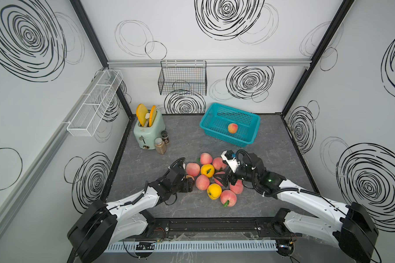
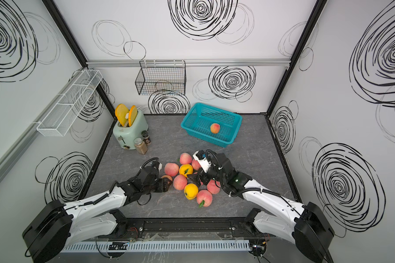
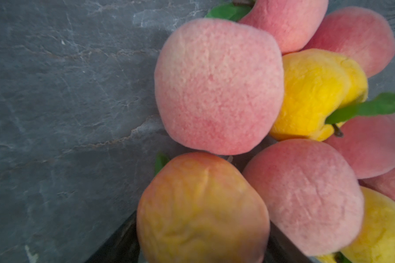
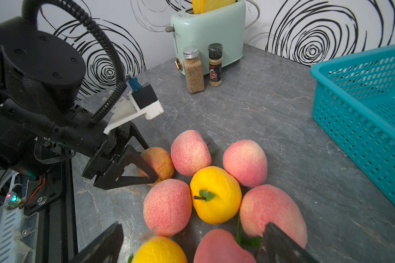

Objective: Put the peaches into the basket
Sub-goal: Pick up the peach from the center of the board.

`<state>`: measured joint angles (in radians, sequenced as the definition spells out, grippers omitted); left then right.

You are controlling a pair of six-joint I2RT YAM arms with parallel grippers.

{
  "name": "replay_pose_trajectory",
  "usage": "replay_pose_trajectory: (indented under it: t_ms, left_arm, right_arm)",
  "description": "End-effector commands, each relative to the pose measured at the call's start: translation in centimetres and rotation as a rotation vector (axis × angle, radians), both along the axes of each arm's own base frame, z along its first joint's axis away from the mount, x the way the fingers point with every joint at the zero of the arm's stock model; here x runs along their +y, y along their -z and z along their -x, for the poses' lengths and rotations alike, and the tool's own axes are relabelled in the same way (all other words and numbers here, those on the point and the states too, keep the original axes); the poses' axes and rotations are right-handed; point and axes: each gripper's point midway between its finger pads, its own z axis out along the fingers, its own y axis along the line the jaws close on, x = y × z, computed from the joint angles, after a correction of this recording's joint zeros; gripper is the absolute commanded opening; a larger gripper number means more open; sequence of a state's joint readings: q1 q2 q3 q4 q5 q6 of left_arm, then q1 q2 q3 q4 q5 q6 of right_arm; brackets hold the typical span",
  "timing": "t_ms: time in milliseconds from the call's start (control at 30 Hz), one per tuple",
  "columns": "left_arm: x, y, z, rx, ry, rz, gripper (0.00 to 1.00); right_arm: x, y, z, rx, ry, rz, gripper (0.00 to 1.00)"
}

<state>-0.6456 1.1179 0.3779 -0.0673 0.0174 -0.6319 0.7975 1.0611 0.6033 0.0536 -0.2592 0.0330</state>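
- The left gripper (image 4: 151,163) is seen clamped on an orange-blush peach (image 4: 160,160) at the edge of the pile nearest the left arm. The fruit's skin is creased between the black fingers.
- That held fruit is hemmed in: a big pink peach (image 3: 218,86) is lodged just beside it, and more fruit is packed behind.
- The right gripper (image 4: 193,230) is held over the far side of the pile with its jaws spread wide. A rosy peach (image 4: 221,248) lies between the fingers and is not pinched.
- Those fingers are crowded by a yellow peach (image 4: 160,250) at 1 tip and a blushed peach (image 4: 271,209) at the other.
- 10 fruits are counted in the pile (image 1: 207,170), bunched tight on the grey tabletop (image 1: 283,148) in both top views.
- 1 lone peach (image 1: 232,128) is already lodged in the turquoise basket (image 1: 207,115), which is set toward the back wall, well apart from the pile.
- A mint toaster (image 1: 146,133) with 2 orange-yellow slices (image 1: 141,113) is parked in the back left corner, and 2 spice jars (image 1: 160,145) are stood just beside it.
- A black wire basket (image 1: 183,79) is hung on the back wall and a white mesh rack (image 1: 94,104) on the left wall.
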Motion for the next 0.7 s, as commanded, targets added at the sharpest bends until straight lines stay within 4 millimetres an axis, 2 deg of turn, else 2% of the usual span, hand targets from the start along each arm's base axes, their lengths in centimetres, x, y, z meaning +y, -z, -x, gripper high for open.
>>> replay_pose_trajectory:
  t_ms: [0,167,333,533,667]
  left_arm:
    - [-0.3,-0.9,-1.0,-0.039,-0.017,0.025,0.66]
    - [-0.3,-1.7,-1.0,-0.055,-0.017,0.03,0.55]
    - [-0.3,-3.5,-0.7,-0.086,-0.007,0.011,0.55]
    - [-1.2,-6.7,-0.2,-0.122,0.024,0.076,0.56]
    - [-2.7,-9.7,0.0,-0.152,0.065,0.172,0.56]
  right_arm:
    - [0.2,-0.3,0.3,-0.025,-0.018,-0.006,0.99]
    - [0.2,-0.4,0.3,-0.027,-0.018,-0.007,0.99]
    - [0.3,-0.5,0.4,-0.031,-0.024,-0.011,0.99]
    - [1.1,-0.7,0.7,-0.031,-0.059,-0.035,0.99]
    - [1.9,-1.2,1.5,-0.046,-0.104,-0.053,0.99]
